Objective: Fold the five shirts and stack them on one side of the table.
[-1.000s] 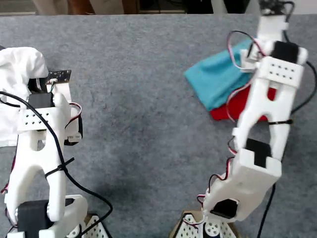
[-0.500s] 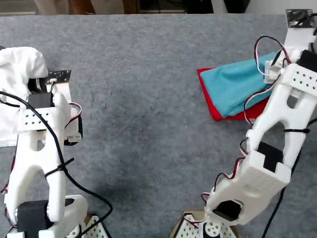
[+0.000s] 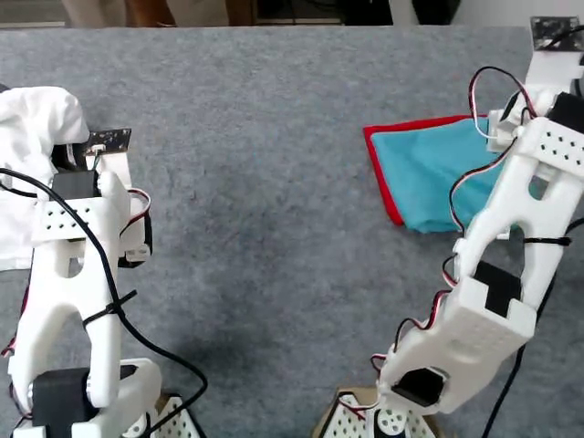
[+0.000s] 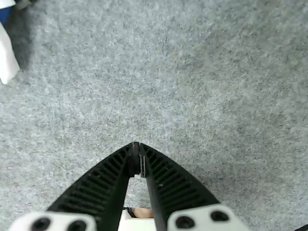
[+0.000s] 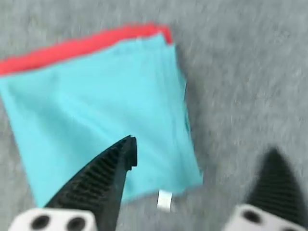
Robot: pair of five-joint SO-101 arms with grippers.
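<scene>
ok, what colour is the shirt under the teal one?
Red; the bottom shirt shows clearest in the high view.

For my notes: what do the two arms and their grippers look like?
The left arm and right arm are white plastic shells with rows of small holes, black motor blocks at the joints and loose black, red and white wires. The left gripper and right gripper have black, ribbed, tapering fingers on white bases.

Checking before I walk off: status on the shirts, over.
Left tool shut, over bare table. Right tool open, above teal shirt folded on red shirt. White shirt crumpled beside left arm.
</scene>
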